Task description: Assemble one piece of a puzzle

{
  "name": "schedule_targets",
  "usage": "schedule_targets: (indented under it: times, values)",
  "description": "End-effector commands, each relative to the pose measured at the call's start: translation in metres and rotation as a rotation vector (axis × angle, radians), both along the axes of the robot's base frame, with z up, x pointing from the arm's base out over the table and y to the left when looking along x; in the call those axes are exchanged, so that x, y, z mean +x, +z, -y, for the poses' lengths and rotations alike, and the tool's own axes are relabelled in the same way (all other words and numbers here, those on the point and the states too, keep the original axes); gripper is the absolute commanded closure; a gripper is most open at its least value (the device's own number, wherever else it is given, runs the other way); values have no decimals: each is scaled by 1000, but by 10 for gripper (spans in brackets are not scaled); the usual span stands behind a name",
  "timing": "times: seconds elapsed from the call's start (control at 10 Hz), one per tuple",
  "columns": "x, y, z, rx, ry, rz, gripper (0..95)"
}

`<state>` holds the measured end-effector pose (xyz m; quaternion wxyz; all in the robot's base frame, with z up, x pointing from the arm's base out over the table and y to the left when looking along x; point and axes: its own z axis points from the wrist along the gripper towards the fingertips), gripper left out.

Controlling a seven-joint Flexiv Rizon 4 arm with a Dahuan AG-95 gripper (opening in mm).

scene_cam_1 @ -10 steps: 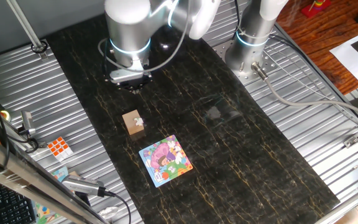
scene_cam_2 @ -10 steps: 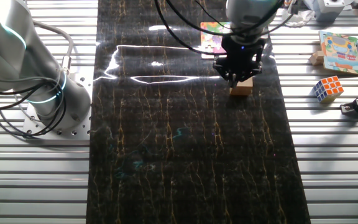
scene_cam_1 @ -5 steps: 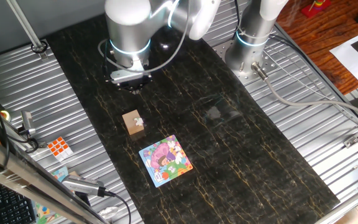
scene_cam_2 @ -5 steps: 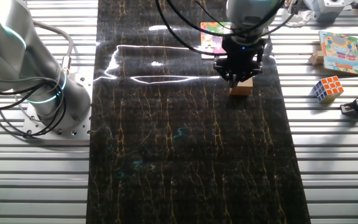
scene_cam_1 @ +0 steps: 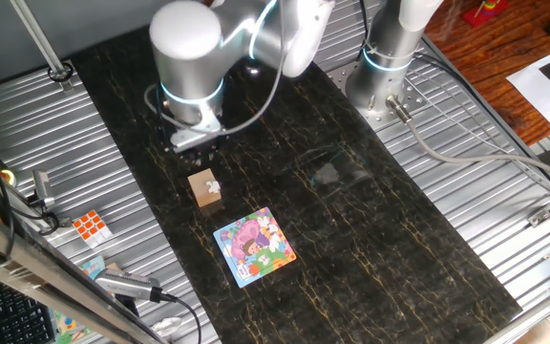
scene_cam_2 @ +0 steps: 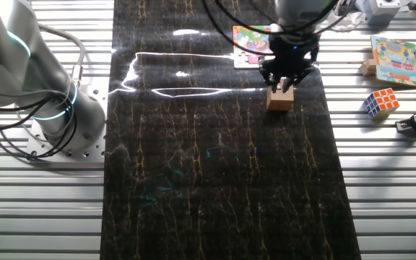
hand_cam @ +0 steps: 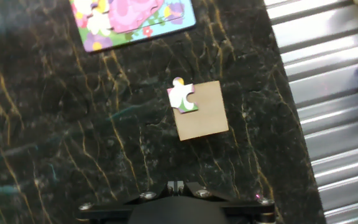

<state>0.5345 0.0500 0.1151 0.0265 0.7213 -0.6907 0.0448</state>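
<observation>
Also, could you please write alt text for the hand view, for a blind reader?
A small whitish puzzle piece lies on the corner of a tan wooden cube on dark marbled table. The cartoon puzzle lies at the top edge, apart from the cube.

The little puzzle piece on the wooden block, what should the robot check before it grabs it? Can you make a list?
1. The piece sits on the wooden block, overhanging one corner: ok, easy to see.
2. Nothing covers the piece: ok.
3. The pincer is lined up over the piece: not ok, it hangs beside the block and not right above it.
4. The pincer is open enough: not ok, the fingertips are nearly closed.
5. The puzzle lies flat on the dark mat, clear of the block: ok.
6. Empty slot in the puzzle located: cannot tell, too small to make out.
</observation>
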Motion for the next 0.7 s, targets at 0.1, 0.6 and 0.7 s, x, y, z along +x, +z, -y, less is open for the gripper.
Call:
schedule_targets:
  times: [0.1,0.6,0.7]
  values:
    - [7,-8,-12,7,29,-5,570]
    - [8,-17,-19,26,49,-15,380]
    - [6,-21,-20,31,21,-17,380]
